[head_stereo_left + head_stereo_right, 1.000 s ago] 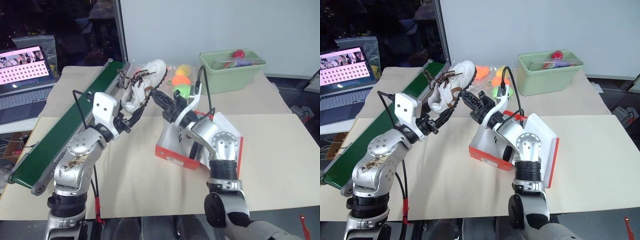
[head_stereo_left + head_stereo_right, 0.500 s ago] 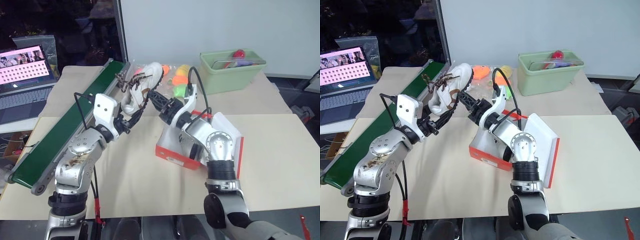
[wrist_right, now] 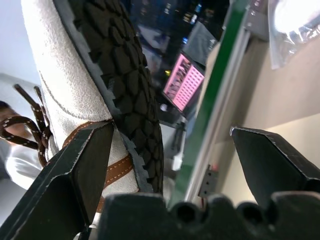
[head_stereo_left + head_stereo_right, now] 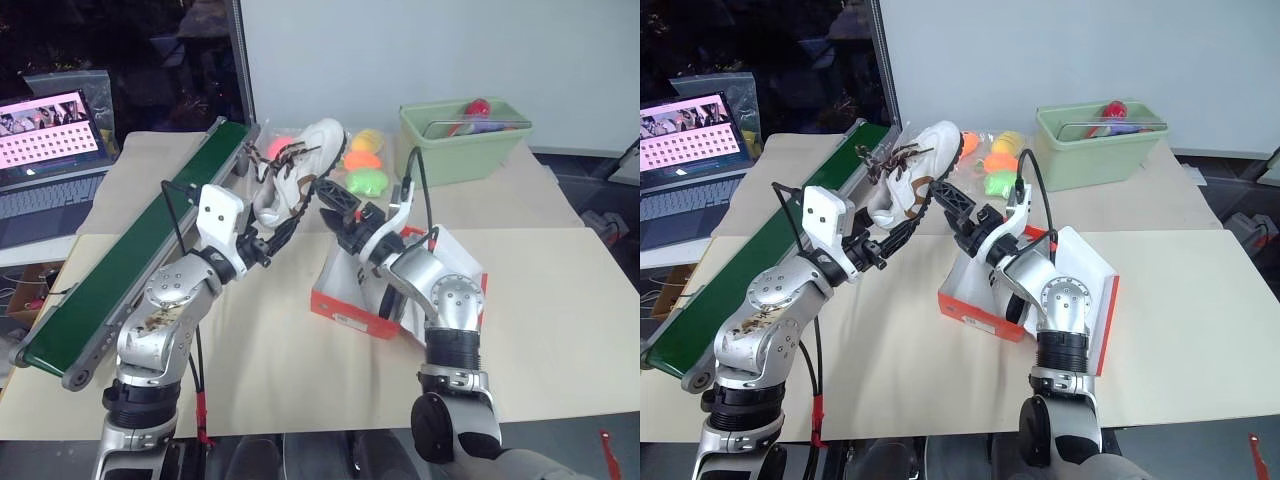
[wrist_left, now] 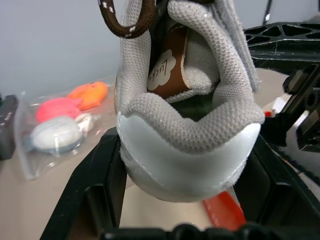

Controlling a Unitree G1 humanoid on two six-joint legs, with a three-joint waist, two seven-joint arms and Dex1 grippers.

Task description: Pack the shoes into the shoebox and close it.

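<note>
The left pincer [image 4: 283, 226] has the sneaker [image 4: 298, 170] up in the air, clamped on the padded heel, toe pointing up and away over the far side of the bench [image 4: 280, 370], just beside the green conveyor belt [image 4: 120, 270]. From the left wrist you can see both black fingers [image 5: 102, 185] squeezed against the heel cup, with the soft collar bulging above them. The right pincer [image 4: 335, 205] stands wide open right next to the sole, one finger [image 3: 82, 160] at the side of the shoe, the other well clear, gripping nothing. The shoebox [image 4: 345, 310] sits open on the bench below the right arm, lid [image 4: 470, 290] folded back; part of the other shoe shows inside it. This shoe looks light, but it is floppy up top: suede-like sides and a padded collar that give under pressure, loose dark laces [image 4: 285, 152] that could snag. The stiff parts are the heel counter and the knobbly rubber sole, so, to my eye, the safest hold is across the sole and midfoot or firmly on the heel, never on the laces. A heel-only grip lets the toe swing, so lowering it into the box probably wants a second support.
</note>
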